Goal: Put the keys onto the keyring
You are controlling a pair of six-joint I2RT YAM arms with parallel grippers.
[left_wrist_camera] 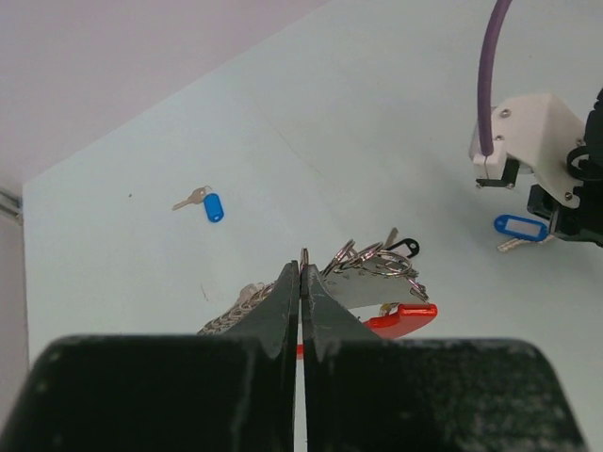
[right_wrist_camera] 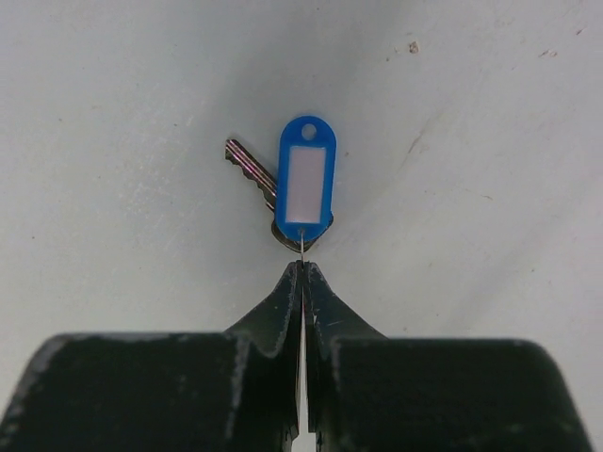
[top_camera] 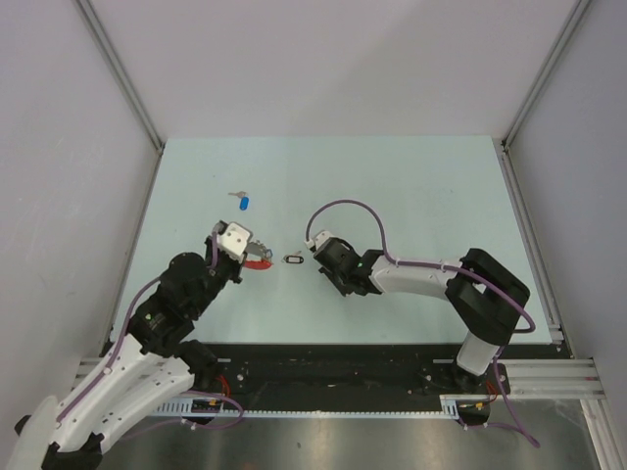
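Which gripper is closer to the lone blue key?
Left. The left gripper, clamping the keyring, is nearside of the lone blue key; right gripper, pinching the tagged key, is farther right.

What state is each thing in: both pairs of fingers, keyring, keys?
Keyring: held by the left fingers.
Blue-tagged key: gripped at its small ring by the right fingers, not on the keyring.
Blue-headed key: lying loose on the table.
Both pairs of fingers: shut.
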